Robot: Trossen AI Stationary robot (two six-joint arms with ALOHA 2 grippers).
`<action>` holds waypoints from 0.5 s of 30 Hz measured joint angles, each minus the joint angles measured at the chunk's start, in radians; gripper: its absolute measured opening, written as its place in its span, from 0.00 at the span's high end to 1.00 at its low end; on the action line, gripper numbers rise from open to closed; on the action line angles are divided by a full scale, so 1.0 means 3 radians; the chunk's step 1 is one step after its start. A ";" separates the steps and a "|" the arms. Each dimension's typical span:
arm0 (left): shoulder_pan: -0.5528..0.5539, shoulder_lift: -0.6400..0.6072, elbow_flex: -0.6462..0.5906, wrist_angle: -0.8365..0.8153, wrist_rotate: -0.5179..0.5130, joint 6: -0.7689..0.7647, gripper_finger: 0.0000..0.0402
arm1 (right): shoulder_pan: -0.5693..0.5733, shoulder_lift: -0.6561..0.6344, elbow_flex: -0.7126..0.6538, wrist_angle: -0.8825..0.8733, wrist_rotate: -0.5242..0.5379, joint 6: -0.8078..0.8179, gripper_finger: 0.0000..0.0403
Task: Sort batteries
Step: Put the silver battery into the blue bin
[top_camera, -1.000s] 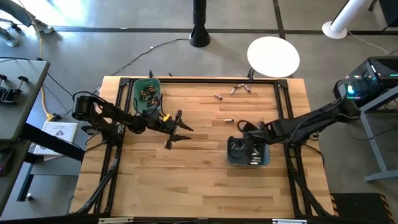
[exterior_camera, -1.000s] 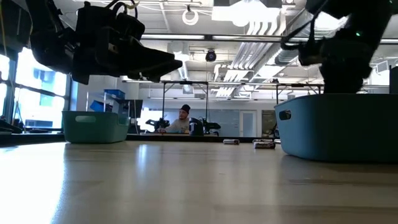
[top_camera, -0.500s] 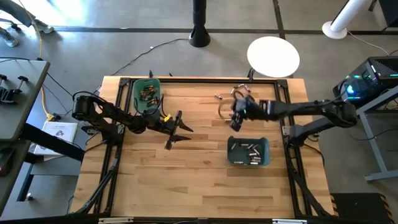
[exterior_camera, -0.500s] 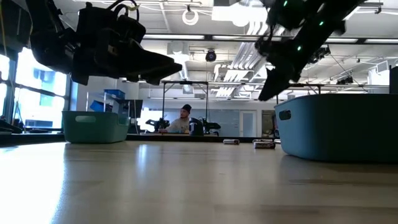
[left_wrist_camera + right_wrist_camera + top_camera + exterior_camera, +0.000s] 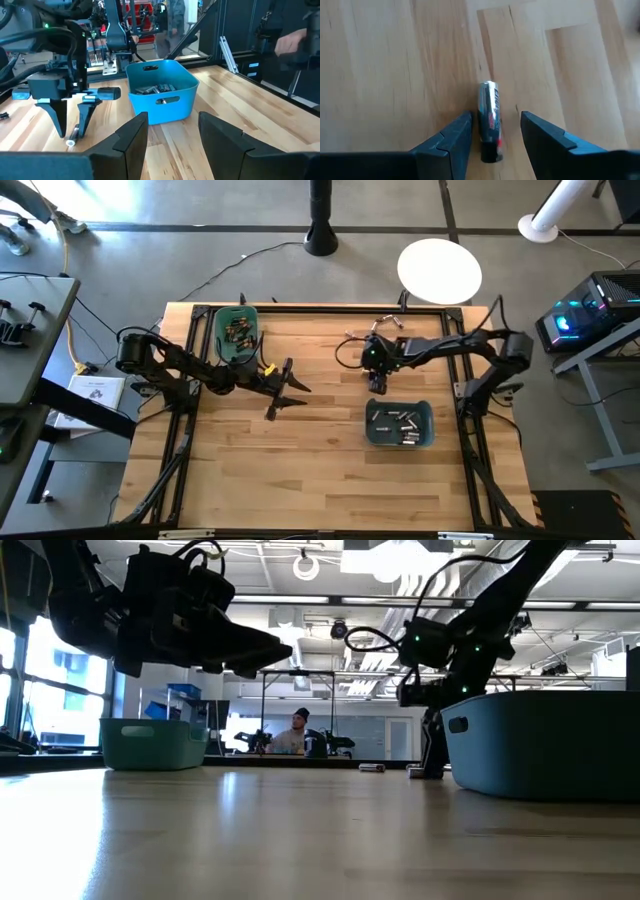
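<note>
Left gripper (image 5: 287, 387) hovering open and empty over mid-table, right of the green bin (image 5: 237, 333). Right gripper (image 5: 496, 131) lowered, fingers spread either side of a silvery battery (image 5: 489, 120) lying on the wood, beyond the teal bin (image 5: 400, 424).

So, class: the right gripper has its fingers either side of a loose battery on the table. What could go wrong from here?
1. The battery lies nearer one finger of the open right gripper, so closing may roll or tilt it rather than grip it squarely.
2. It is a round cell on smooth wood, so a nudge could send it away.
3. The blue bin sits close by; a hurried lift might clip its rim.
</note>
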 joint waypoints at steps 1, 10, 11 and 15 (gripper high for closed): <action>0.0000 0.0000 0.0000 0.0000 0.0000 0.0001 0.58 | 0.0000 0.0026 0.0009 0.0006 0.0001 -0.0002 0.59; 0.0000 0.0000 0.0000 0.0001 -0.0001 -0.0003 0.58 | 0.0019 -0.0031 0.0002 -0.0004 0.0270 0.0257 0.94; 0.0000 0.0000 0.0000 0.0000 -0.0001 -0.0025 0.58 | 0.0043 -0.0089 -0.0003 -0.0050 0.0403 0.0283 0.95; 0.0000 0.0000 0.0000 -0.0004 -0.0002 -0.0078 0.58 | 0.0303 -0.0509 0.0092 -0.0471 0.0860 0.0595 0.93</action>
